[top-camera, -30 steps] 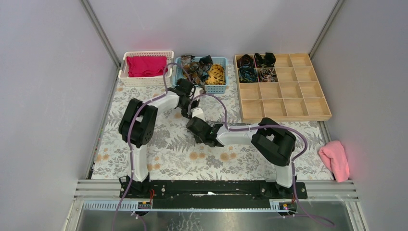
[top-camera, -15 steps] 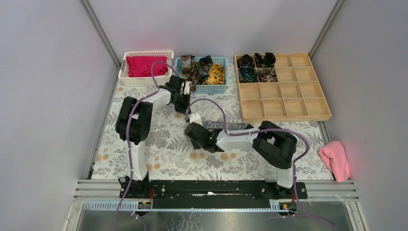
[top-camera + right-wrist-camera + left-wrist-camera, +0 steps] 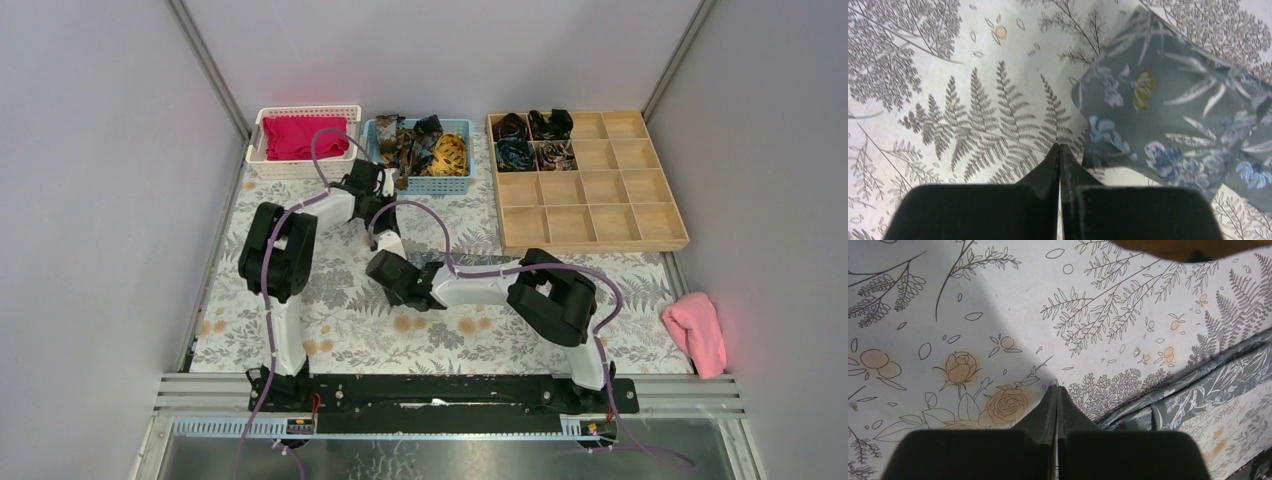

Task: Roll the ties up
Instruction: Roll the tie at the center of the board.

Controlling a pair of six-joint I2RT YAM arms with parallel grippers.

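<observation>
A grey floral necktie [image 3: 1173,115] lay flat on the flower-printed bench [image 3: 998,300], in the middle between the two arms and partly hidden under the right one in the overhead view. The right hand [image 3: 1059,146] was closed with nothing between its fingers, its tips low over the bench just beside the necktie's end, where one corner looked turned up or folded under. The left hand [image 3: 1056,390] was also closed and empty, with the strip running off to one side of it and a fold showing along the edge. Loose ties [image 3: 420,140] were heaped in the blue basket [image 3: 440,186] at the far edge, and four rolled ties [image 3: 530,140] filled the far-left block of cells in the wooden tray [image 3: 620,190]. The step in hand appeared to be smoothing this strip out before the first turn. To do it well, the folded corner and the creased edge would need pressing flat first, since any skew at the start would widen into a cone-shaped coil. One hand would then have to open and pinch the very end, making a tight first turn, while the other pinned the strip further along so that it fed straight. The slippery fabric would probably slide on the printed cover, so gentle downward pressure seemed wiser than dragging.
</observation>
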